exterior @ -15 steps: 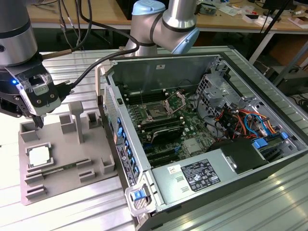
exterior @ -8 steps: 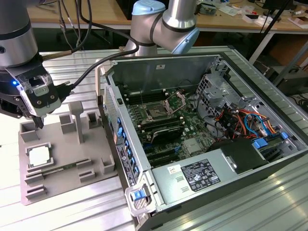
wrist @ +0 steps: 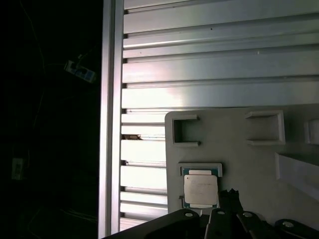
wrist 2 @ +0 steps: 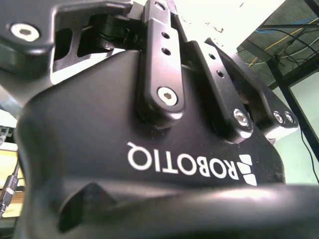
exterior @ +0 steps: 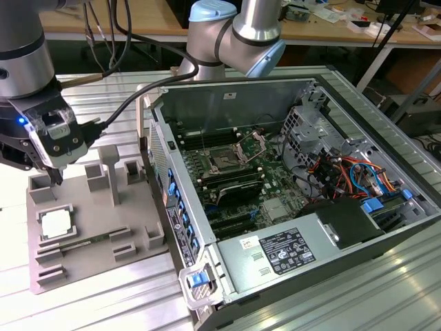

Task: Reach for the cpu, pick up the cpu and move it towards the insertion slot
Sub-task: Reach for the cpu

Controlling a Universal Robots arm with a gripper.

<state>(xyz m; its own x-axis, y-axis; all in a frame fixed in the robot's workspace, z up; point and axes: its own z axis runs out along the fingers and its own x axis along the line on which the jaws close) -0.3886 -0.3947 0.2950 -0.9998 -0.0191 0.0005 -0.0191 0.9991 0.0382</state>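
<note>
The cpu [exterior: 55, 224], a small pale square chip, lies flat in a recess at the near left of the grey tray [exterior: 89, 207]. In the first wrist view the cpu [wrist: 201, 189] sits on the tray [wrist: 234, 139] just beyond the gripper's black linkages [wrist: 219, 221]. My gripper [exterior: 54, 176] hangs above the tray's far left corner, a short way above and behind the cpu, not touching it. Its black body [wrist 2: 149, 149] shows close up in the second wrist view. The insertion slot [exterior: 224, 162], a dark square socket with its metal frame raised, is on the green board inside the open computer case.
A thin green memory stick [exterior: 89, 241] lies on the tray beside the cpu, and upright grey posts [exterior: 110, 172] stand further back. The open case [exterior: 289, 207] with cables, drive cage and power supply takes the exterior view's right. Ribbed aluminium table [wrist: 199, 59] surrounds the tray.
</note>
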